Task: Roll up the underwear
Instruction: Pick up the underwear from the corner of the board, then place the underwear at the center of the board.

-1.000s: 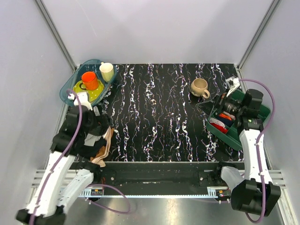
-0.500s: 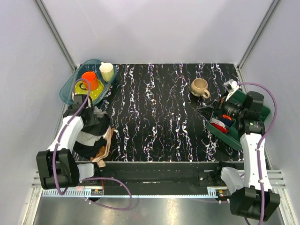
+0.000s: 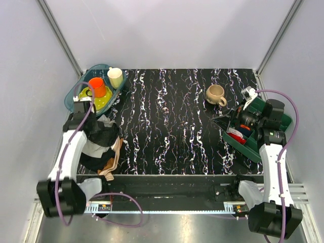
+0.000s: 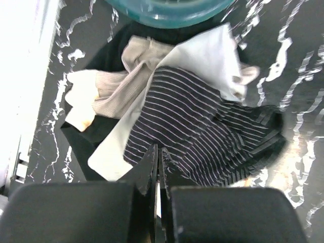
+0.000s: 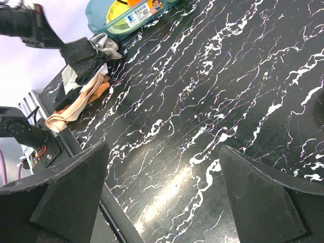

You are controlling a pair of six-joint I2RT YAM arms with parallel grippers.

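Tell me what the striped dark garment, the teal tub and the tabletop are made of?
The underwear: soft matte cloth, probably knit, going by its folds and fine stripes. The teal tub: likely plastic, glossy and translucent. The tabletop: black with white veins and a glare streak; polished stone or printed laminate, I cannot tell.

1. The right tool (image 5: 163,152) spreads its fingers wide at 6 o'clock, over the black marbled counter (image 5: 212,76).
2. A teal basin (image 5: 109,15) sits at 11 o'clock.
3. The striped underwear (image 5: 83,54) tops a clothes pile (image 5: 76,96) at 10 o'clock.
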